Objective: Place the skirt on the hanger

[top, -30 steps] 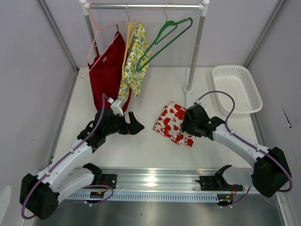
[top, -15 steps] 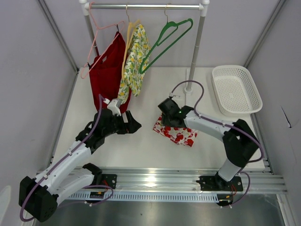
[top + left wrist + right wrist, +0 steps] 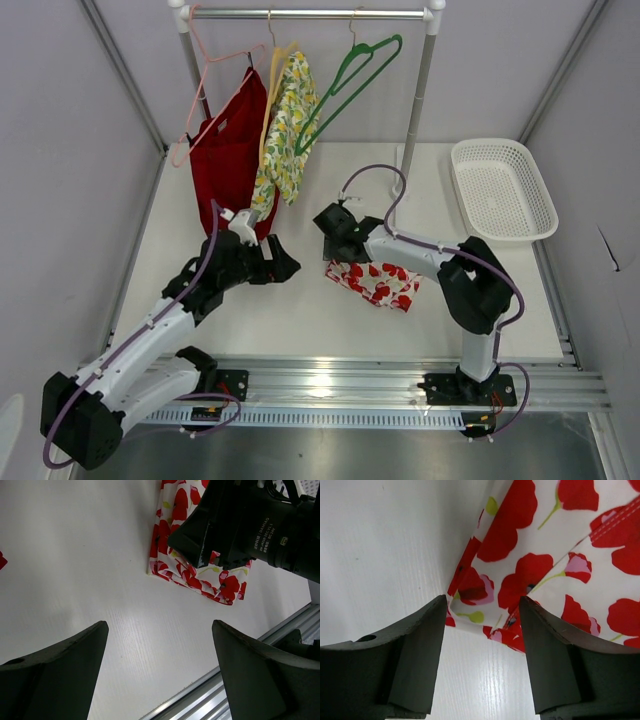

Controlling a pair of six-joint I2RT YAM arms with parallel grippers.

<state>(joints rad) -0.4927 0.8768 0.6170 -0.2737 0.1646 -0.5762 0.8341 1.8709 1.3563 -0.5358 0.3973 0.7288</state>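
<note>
The skirt (image 3: 378, 281), white with red flowers, lies flat on the table in the middle. It shows in the left wrist view (image 3: 200, 577) and close up in the right wrist view (image 3: 545, 565). My right gripper (image 3: 332, 252) is open and low over the skirt's left corner, its fingers (image 3: 415, 650) straddling the corner edge. My left gripper (image 3: 284, 262) is open and empty, left of the skirt and apart from it. The green hanger (image 3: 350, 85) hangs tilted from the rail at the top.
A red garment on a pink hanger (image 3: 228, 150) and a lemon-print garment on a yellow hanger (image 3: 285, 125) hang on the rail (image 3: 310, 14). The rail's right post (image 3: 415, 110) stands behind the skirt. A white basket (image 3: 503, 190) sits at the right.
My right gripper has swung left across the skirt, from its right side to its left corner. The left arm has barely moved.
</note>
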